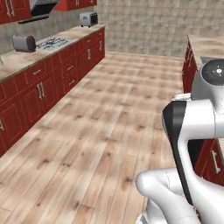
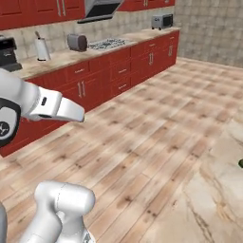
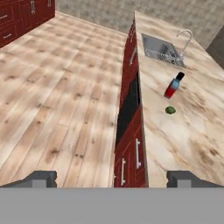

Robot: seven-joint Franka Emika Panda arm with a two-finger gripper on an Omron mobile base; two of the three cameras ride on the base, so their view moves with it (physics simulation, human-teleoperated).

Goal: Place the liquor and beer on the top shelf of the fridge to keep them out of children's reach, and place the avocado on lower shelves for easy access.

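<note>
The fingers (image 3: 112,178) stood wide and empty, high above the table (image 3: 183,127) edge, likely surveying before a pick. The liquor (image 3: 173,85) stood on the table near the sink (image 3: 159,48), the avocado (image 3: 170,110) just beside it, both within reach for grasping.

Flat, even rendered light, soft low-resolution pictures

Brightness is uniform with no visible light source; the wooden floor (image 1: 100,131) shows no cast shadows and no glare. The marble counter (image 3: 183,127) is evenly lit. Edges look slightly blurred and pixelated in all 3 views, without noticeable lens distortion.
</note>
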